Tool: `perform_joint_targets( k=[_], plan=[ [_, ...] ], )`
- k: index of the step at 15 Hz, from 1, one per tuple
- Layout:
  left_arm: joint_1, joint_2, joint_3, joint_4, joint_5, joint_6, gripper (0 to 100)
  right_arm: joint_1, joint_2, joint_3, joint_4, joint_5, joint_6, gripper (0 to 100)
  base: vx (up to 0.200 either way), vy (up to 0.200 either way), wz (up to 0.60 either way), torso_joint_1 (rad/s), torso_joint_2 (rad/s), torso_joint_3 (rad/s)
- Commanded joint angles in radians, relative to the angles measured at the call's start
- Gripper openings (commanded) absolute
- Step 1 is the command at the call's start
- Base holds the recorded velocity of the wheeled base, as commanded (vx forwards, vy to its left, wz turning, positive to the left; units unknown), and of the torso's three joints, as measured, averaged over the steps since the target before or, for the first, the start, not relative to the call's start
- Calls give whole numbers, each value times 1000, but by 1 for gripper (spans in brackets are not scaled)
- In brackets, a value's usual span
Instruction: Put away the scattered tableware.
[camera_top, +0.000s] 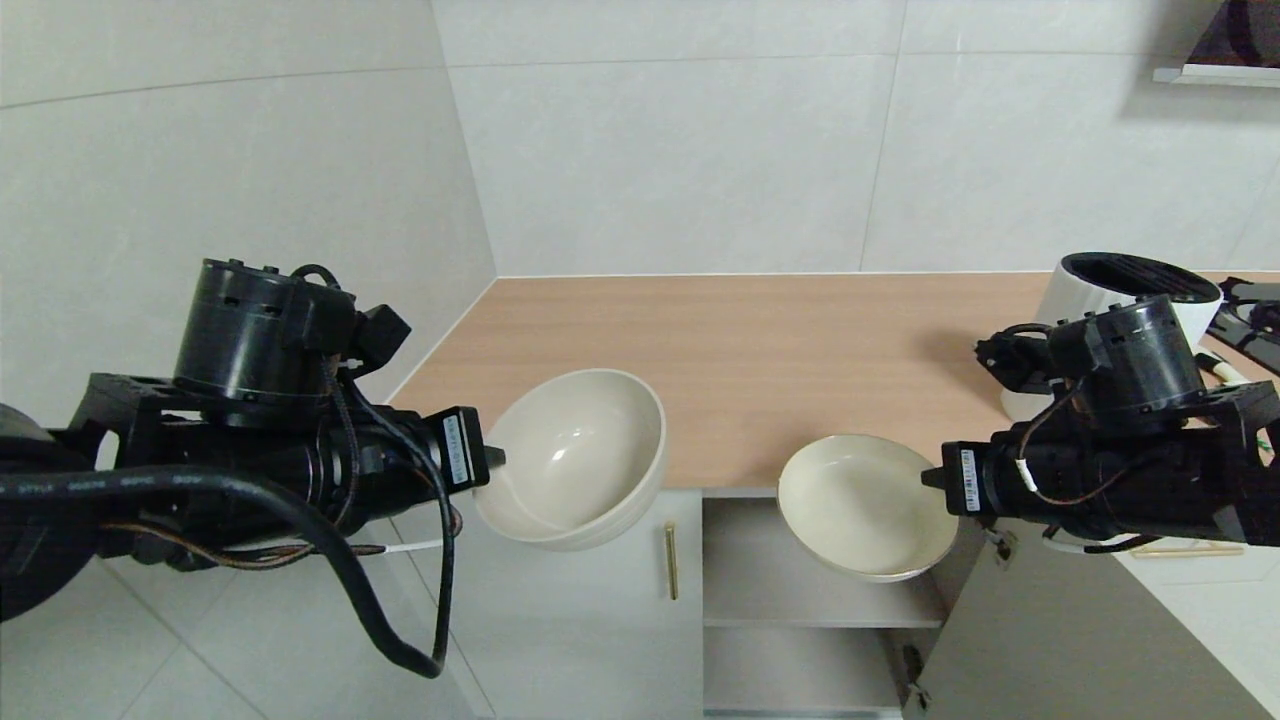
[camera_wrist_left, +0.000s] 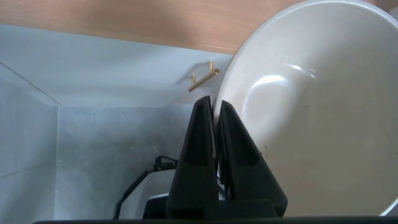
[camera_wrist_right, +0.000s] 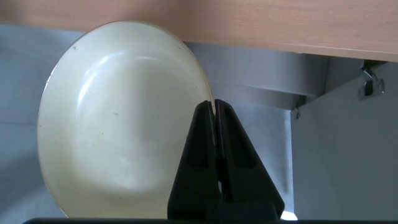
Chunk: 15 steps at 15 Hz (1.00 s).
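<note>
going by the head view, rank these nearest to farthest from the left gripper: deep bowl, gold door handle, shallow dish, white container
1. deep bowl, clamped in the left gripper itself.
2. gold door handle, just below and to the right.
3. shallow dish, farther right, held by the right gripper.
4. white container, far right on the counter.

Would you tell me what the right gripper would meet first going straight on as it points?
Probably the open cabinet below the counter; the right gripper, shut on its plate, points down toward it, though depth is unclear.
</note>
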<state>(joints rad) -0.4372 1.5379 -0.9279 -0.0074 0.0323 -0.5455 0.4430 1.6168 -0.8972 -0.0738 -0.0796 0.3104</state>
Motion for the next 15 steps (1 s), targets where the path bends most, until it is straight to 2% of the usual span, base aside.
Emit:
perform_joint_targets(
  k=[1, 5, 15],
  plan=[
    [0, 4, 0, 0, 0, -1, 0, 0, 8, 0, -1, 0, -1, 0, 0, 0, 0, 0, 0, 0],
    [0, 4, -2, 0, 0, -1, 0, 0, 9, 0, -1, -2, -1, 0, 0, 0, 0, -50, 122, 67],
    [0, 2, -2, 0, 0, -2, 0, 0, 11, 1, 0, 0, -1, 0, 0, 0, 0, -197, 484, 274]
  ],
)
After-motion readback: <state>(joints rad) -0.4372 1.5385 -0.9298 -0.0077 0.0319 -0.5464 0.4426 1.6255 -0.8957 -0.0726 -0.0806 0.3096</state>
